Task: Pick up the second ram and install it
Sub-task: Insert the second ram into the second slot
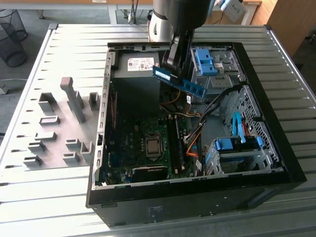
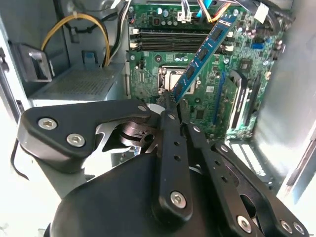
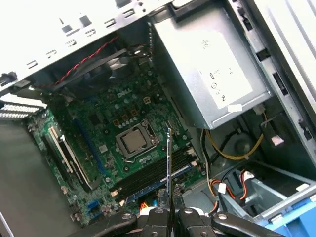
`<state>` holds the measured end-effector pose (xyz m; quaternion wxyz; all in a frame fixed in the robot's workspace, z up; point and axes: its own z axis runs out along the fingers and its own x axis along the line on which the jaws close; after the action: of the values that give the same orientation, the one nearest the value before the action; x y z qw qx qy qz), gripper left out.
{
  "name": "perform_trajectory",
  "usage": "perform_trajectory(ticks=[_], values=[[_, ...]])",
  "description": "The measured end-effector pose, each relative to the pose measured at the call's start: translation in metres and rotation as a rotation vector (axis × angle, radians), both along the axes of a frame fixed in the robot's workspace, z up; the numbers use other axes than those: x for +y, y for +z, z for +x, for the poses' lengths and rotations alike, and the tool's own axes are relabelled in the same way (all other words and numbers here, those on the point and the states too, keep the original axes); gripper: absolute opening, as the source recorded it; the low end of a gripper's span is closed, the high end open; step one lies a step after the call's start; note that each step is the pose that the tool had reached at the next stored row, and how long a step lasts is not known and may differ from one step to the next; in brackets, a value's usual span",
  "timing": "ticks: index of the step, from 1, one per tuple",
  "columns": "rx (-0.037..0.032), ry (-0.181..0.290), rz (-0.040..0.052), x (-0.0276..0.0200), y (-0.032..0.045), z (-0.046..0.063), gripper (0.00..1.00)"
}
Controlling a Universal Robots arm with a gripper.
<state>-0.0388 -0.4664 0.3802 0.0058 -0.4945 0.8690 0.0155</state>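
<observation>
A workshop or robotics lab is suggested. An opened computer case point(image 1: 276, 163) is laid on a ribbed metal table point(image 1: 74, 44); beside the case a grey fixture plate point(image 1: 54, 133) is placed. Beyond the table, wire waste baskets point(image 1: 12, 37) and wooden furniture point(image 1: 289, 19) are seen.

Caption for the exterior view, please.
Gripper holds the blue ram near its middle, tilted, above the open PC case and its motherboard.
</observation>
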Motion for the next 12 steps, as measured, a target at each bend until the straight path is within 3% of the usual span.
perform_trajectory(ticks=[8, 12], values=[[-0.0002, -0.126, -0.0001, 0.0000, -0.0021, 0.0000, 0.14], [-0.0001, -0.148, -0.0002, 0.0000, -0.0025, 0.0000, 0.14]])
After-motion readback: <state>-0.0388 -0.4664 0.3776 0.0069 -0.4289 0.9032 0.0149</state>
